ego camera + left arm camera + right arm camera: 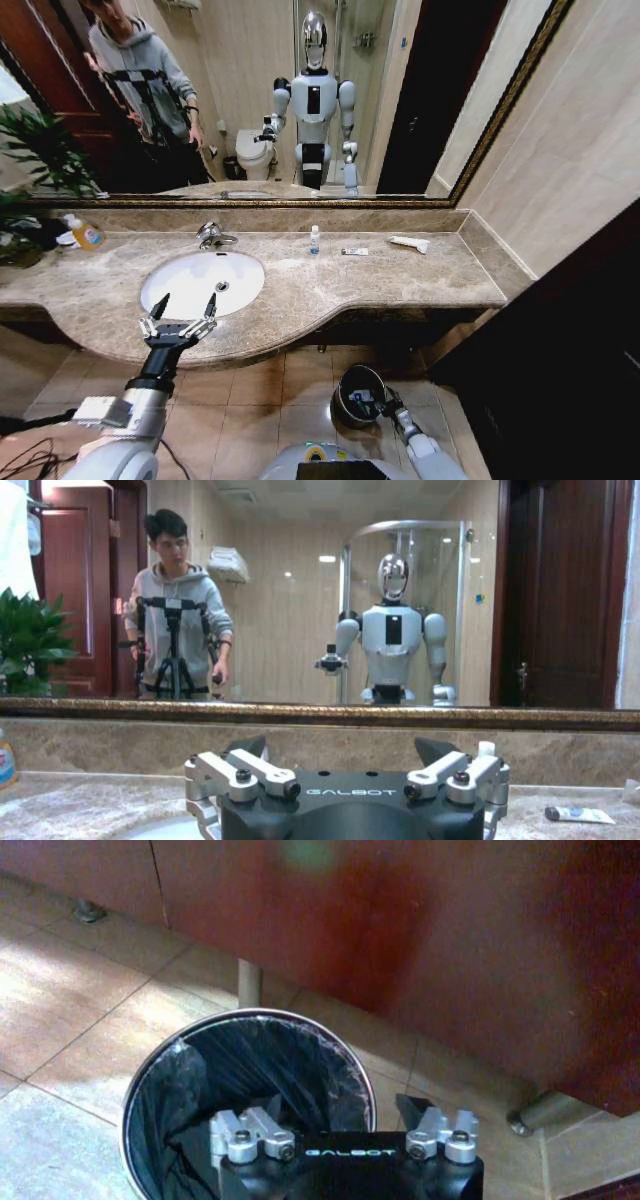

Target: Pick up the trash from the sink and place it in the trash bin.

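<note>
The left claw [178, 318], black with silver knuckles, hovers over the near edge of the white oval basin of the sink [190, 268], its two fingers spread apart and empty. The right claw [345, 1116] hangs low beside the floor, just above the mouth of the small round dark-grey trash bin [150, 1087], fingers also apart and holding nothing that I can make out.

The basin looks bare apart from its round drain. The trash lies on the beige-brown marble surface [420, 280] well to the right of the chrome tap [212, 236]: a tiny white-capped clear bottle [314, 240] standing upright, a small flat grey-white packet [354, 251] just beside it, and a white tube [409, 243] lying further right near the wall. The left wrist view shows one small tube [578, 814] on the surface beyond the claw.

To do the pick well, I judge the left claw should approach from above with fingers across the narrow side of the piece, and keep clear of the tap.

The bin's black liner holds a small blue-and-white item. An orange-yellow soap bottle [85, 233] sits at the far left and is not trash.
</note>
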### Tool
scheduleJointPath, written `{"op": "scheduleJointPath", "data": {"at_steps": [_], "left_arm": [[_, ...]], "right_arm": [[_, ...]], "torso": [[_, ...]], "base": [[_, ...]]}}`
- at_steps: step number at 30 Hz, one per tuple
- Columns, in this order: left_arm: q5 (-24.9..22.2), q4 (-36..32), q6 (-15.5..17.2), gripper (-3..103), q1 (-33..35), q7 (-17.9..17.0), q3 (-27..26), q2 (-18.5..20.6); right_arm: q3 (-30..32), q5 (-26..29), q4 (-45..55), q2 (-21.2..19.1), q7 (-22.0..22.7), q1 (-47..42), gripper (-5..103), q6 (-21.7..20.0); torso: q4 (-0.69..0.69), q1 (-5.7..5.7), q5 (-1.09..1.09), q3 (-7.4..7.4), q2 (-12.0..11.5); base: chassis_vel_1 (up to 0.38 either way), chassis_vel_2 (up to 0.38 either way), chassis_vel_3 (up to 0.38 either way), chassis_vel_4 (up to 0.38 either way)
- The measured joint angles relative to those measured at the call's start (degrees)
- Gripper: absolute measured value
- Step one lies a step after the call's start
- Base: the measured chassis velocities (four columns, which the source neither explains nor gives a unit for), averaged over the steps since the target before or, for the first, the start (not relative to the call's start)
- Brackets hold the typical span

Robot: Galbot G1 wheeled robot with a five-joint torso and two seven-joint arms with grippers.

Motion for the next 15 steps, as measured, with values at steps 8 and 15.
{"op": "scheduleJointPath", "data": {"at_steps": [8,15], "left_arm": [[0.0,0.0,0.0,100,0.0,0.0,0.0,0.0],[0.0,0.0,0.0,100,0.0,0.0,0.0,0.0]], "right_arm": [[0.2,-1.0,4.8,-0.9,1.1,-2.9,99,2.4],[0.2,3.1,16.2,-4.5,3.1,-9.7,100,3.5]], "torso": [[0.0,0.0,0.01,0.0,0.0],[0.0,0.0,0.0,0.0,0.0]], "base": [[0.0,0.0,0.0,0.0],[0.0,0.0,0.0,0.0]]}}
